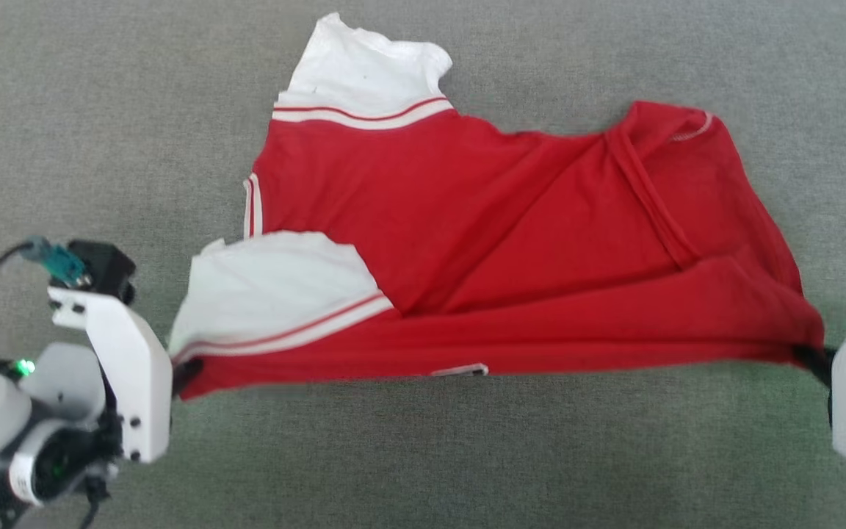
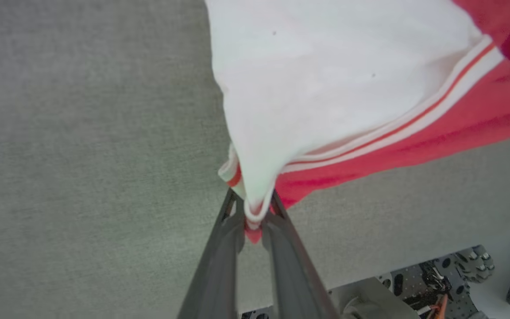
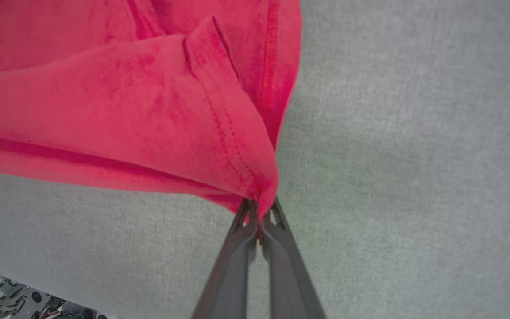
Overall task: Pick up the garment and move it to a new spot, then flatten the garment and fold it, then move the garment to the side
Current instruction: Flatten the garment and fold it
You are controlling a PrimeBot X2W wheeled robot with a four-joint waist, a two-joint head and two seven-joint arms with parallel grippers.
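In the head view the garment (image 1: 504, 242) lies spread on the grey, felt-like tabletop (image 1: 423, 463), reaching from its left part almost to its right edge. It is a red T-shirt with white short sleeves, each joined to the body by red-and-white striped trim. Both sleeves lie at the left end, one toward the far edge and one near the front. The red body is creased, with a long diagonal fold running through its right half. A small white tag (image 1: 460, 369) shows at the near edge. That edge runs nearly straight between the two grippers. The left gripper (image 1: 186, 371) meets the shirt's near left corner, and the right gripper (image 1: 808, 356) meets its near right corner.

In the left wrist view the left gripper (image 2: 253, 212) has its dark fingers (image 2: 226, 248) clamped on a bunched tip of the shirt (image 2: 326, 88), where white sleeve, striped trim and red cloth come together. The cloth fans away from the tips above the tabletop (image 2: 82, 155).

In the right wrist view the right gripper (image 3: 259, 212) has its fingers (image 3: 237, 252) pressed together on a stitched red corner of the shirt (image 3: 126, 110), which drapes leftward in soft folds over the tabletop (image 3: 414, 155).
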